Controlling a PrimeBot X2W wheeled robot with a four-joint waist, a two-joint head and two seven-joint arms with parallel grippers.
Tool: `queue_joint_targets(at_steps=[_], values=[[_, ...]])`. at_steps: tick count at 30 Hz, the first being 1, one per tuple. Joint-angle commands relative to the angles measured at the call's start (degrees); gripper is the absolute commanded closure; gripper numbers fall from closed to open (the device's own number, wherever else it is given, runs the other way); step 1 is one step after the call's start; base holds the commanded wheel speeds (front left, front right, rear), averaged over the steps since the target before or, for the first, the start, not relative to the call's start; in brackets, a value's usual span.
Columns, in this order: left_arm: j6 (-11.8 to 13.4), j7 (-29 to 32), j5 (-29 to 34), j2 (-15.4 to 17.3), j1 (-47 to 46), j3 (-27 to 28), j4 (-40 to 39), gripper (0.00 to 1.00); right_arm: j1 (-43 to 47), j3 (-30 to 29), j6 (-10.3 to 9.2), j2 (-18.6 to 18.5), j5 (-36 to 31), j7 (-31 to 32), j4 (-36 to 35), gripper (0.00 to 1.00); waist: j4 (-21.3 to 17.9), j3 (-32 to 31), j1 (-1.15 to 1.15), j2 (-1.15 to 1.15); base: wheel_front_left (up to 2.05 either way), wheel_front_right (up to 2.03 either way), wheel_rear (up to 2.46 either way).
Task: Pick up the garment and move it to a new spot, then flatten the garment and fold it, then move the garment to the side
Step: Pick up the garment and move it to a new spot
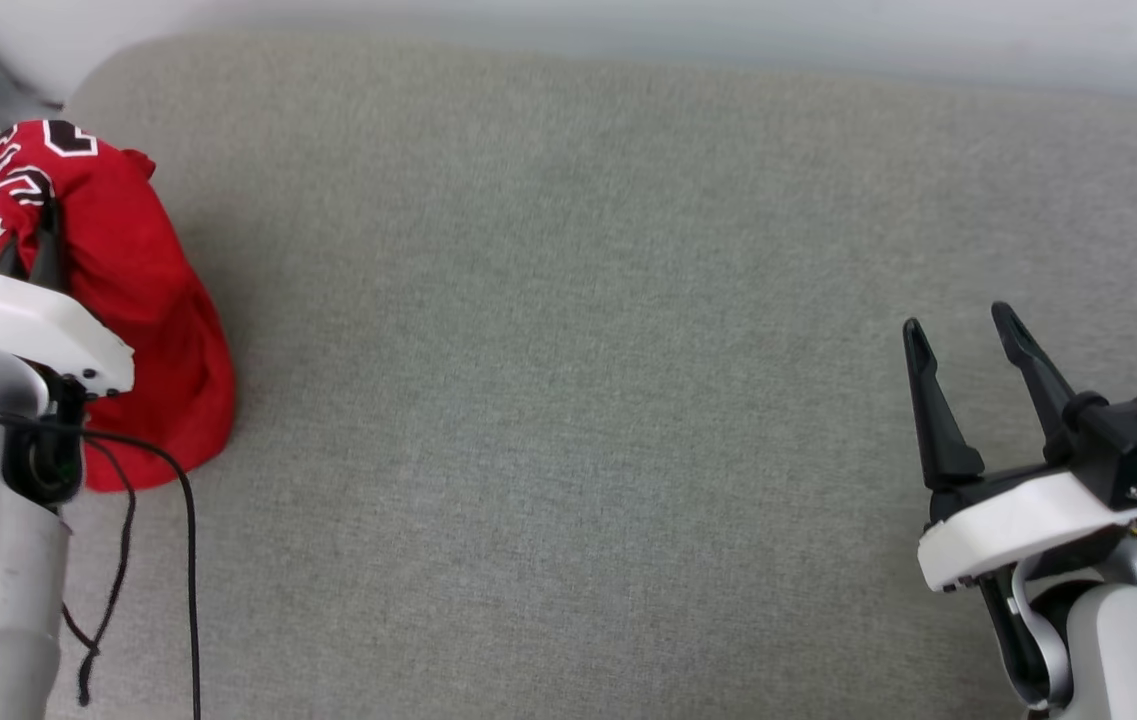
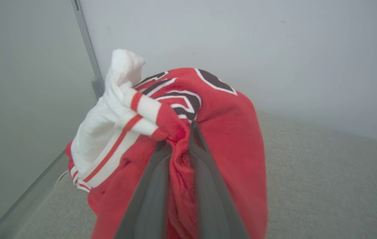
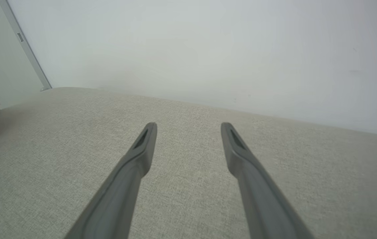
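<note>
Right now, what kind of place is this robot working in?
Probably an indoor test or lab setup: a broad surface padded in grey woven fabric, a plain pale wall close behind it, a metal strip in the corner, and one red garment bunched in the left gripper.

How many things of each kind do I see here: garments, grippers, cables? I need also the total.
Red garment: 1
Grippers: 2, the left gripper shut on the garment, the right gripper open
Black cables: at least 2
Total: at least 5
</note>
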Motion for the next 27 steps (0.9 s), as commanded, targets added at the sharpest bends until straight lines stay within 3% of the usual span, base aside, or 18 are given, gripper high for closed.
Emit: queue_joint_targets(at_steps=[1,6,15,27], values=[[0.4,-1.4,0.6,-0.5,1.4,-0.2,-1.2,1.0,1.2,-0.4,-0.04,0.0,0.5,-0.4,0.0,0.0,-1.1,-2.8,0.0,0.0,0.0,0.0,0.0],[2.2,-5.2,2.2,-2.3,4.9,-1.7,-9.1,1.0,3.7,-2.0,-0.04,0.0,1.5,-0.6,0.3,0.0,-4.3,-6.8,0.0,0.0,0.0,0.0,0.0],[3.5,-2.3,3.2,-6.3,10.5,-6.6,-21.5,1.0,6.2,-2.7,-0.04,0.1,2.5,-0.4,-0.2,0.0,-10.6,-9.6,0.0,0.0,0.0,0.0,0.0],[-0.8,3.0,3.7,-15.0,16.4,-20.4,-26.7,1.0,7.1,-1.1,-0.04,0.1,4.6,-0.5,-2.1,0.0,-17.6,-7.8,0.0,0.0,0.0,0.0,0.0]])
